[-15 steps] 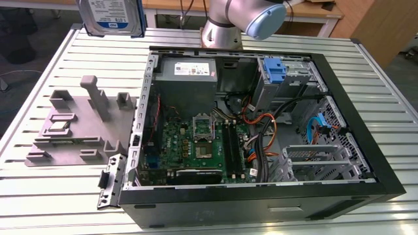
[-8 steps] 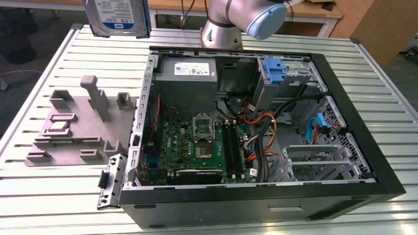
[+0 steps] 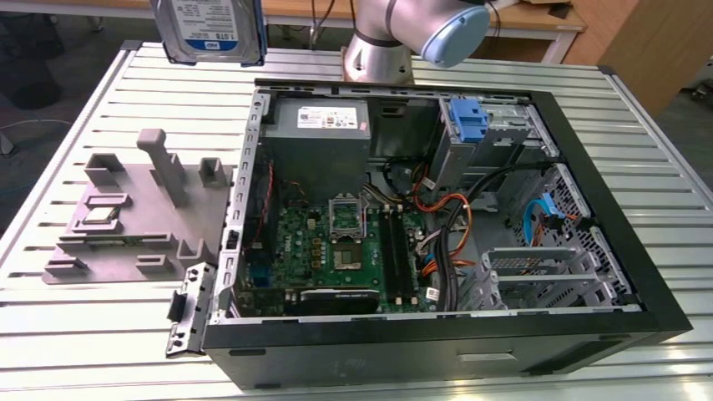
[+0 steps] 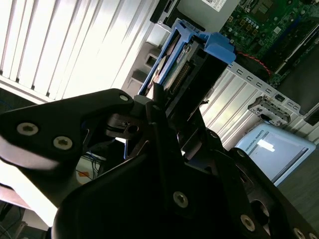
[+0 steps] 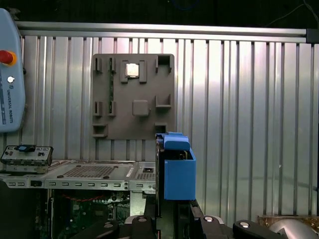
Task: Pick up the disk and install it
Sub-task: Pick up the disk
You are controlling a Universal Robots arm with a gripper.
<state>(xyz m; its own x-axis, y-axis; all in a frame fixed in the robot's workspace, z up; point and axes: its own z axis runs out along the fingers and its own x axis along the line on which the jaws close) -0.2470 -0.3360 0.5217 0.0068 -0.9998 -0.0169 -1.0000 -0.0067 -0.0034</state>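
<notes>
I hold the disk (image 3: 209, 29) clamped in shut fingers (image 4: 159, 124) | long axis straight out from them | open case (image 3: 423, 359) at 4 o'clock of it

Robotics lab — slatted aluminium bench (image 3: 89, 334), opened computer tower (image 3: 390, 359), grey jig plate (image 3: 123, 242), teach pendant (image 5: 10, 74).

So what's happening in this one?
A single robot arm has the disk clamped in its gripper and holds it in the air. In the exterior view the disk is at the top left, above the slatted table and outside the open computer case. A grey fixture plate lies on the table beside the case. The disk is not yet installed.
</notes>
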